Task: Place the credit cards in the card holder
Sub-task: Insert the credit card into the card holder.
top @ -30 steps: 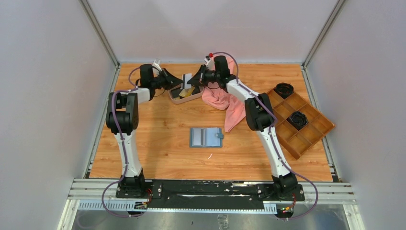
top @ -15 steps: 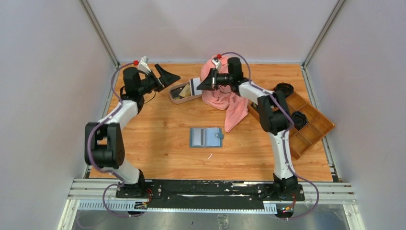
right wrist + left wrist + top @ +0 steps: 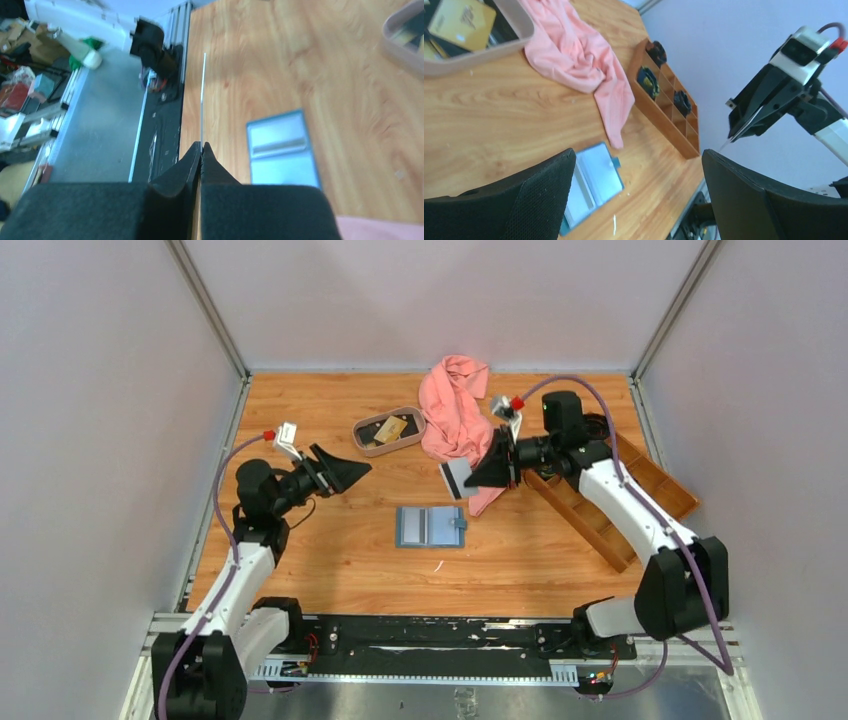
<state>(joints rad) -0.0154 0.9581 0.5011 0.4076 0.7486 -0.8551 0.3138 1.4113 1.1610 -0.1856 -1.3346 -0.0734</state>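
Pale grey walls (image 3: pixel 100 390) enclose a light wooden table (image 3: pixel 330 550).

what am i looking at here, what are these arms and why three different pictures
This is a robot: a left arm and a right arm, bolted at the near edge of a wooden table. One picture looks down from above. The other two come from a small camera on each wrist, so each arm's own black fingers show. On the table lie an open teal card holder, a pink cloth, an oval beige tray with a gold card in it, and a brown compartment tray. The right gripper pinches a pale card in the air. The left gripper is open and empty.
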